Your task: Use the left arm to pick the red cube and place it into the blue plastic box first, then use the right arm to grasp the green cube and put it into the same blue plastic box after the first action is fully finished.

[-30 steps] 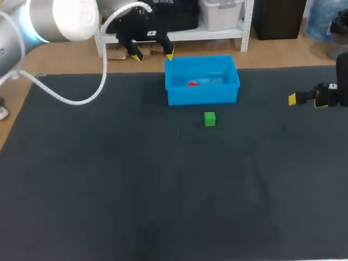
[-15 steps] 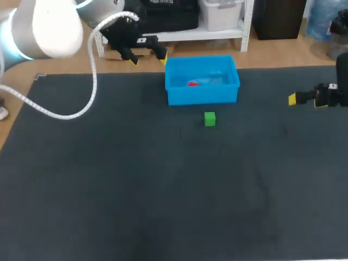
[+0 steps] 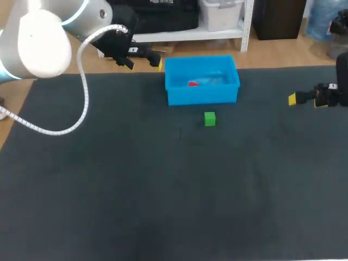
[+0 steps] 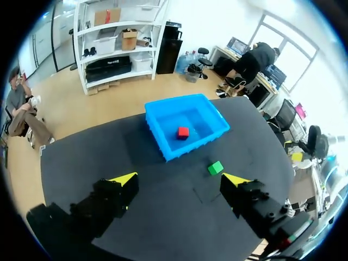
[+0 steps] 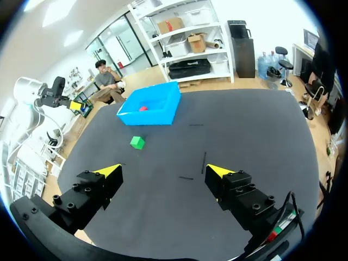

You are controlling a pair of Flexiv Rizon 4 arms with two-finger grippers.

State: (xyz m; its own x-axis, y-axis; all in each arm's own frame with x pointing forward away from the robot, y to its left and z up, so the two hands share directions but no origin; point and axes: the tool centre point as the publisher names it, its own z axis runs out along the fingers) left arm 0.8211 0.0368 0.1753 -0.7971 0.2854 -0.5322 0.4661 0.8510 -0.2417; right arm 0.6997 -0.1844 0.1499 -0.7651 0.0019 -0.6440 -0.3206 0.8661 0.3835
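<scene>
Over the last second the left gripper (image 3: 143, 61) has drawn back from the blue plastic box (image 3: 202, 96) toward 9 o'clock. It now hangs off the box's 10 o'clock corner, fingers apart and empty. The red cube (image 3: 193, 84) lies inside the box, so the first placement looks finished. The green cube (image 3: 210, 119) sits on the black mat (image 3: 163, 190) near the box's front wall, at its 6 o'clock. Well off at the cube's 3 o'clock, the right gripper (image 3: 304, 99) waits with fingers spread and nothing held; its turn seems next.
</scene>
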